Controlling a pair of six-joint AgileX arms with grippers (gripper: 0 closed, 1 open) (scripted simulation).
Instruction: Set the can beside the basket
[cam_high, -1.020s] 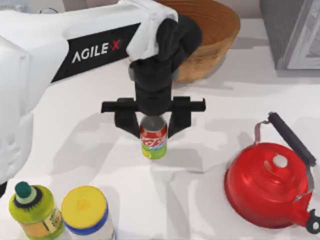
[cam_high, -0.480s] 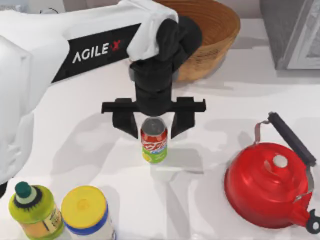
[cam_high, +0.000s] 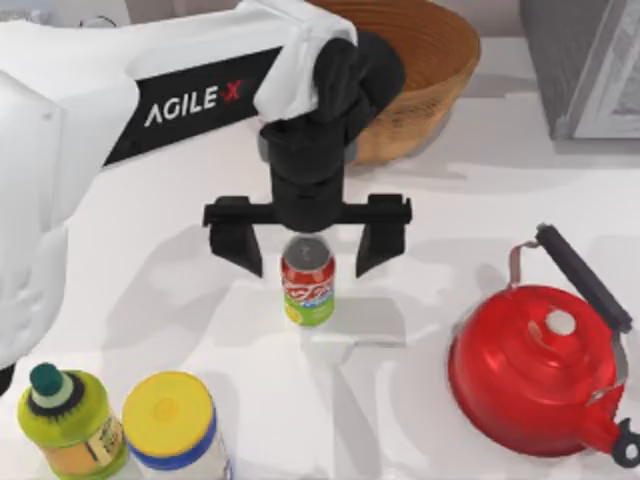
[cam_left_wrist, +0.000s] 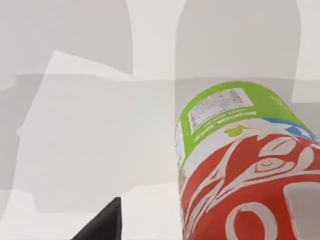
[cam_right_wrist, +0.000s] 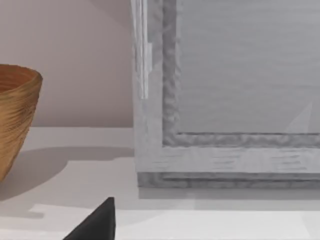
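The can (cam_high: 308, 285), red with a silver top and a lime-green bottom, stands upright on the white table, a short way in front of the wicker basket (cam_high: 430, 60) at the back. My left gripper (cam_high: 310, 262) hangs over it, open, with a finger out to each side and a gap between each finger and the can. The left wrist view looks down the can (cam_left_wrist: 240, 170) at close range, with one dark fingertip (cam_left_wrist: 102, 225) apart from it. My right arm stays parked, and its wrist view catches the basket's side (cam_right_wrist: 15, 115).
A red kettle (cam_high: 540, 375) stands at the front right. At the front left are a green bottle (cam_high: 65, 420) and a yellow-lidded jar (cam_high: 172, 425). A grey framed cabinet (cam_high: 590, 65) fills the back right corner.
My left gripper's fingers have spread apart and let go of the can. The can stays upright in the same spot.
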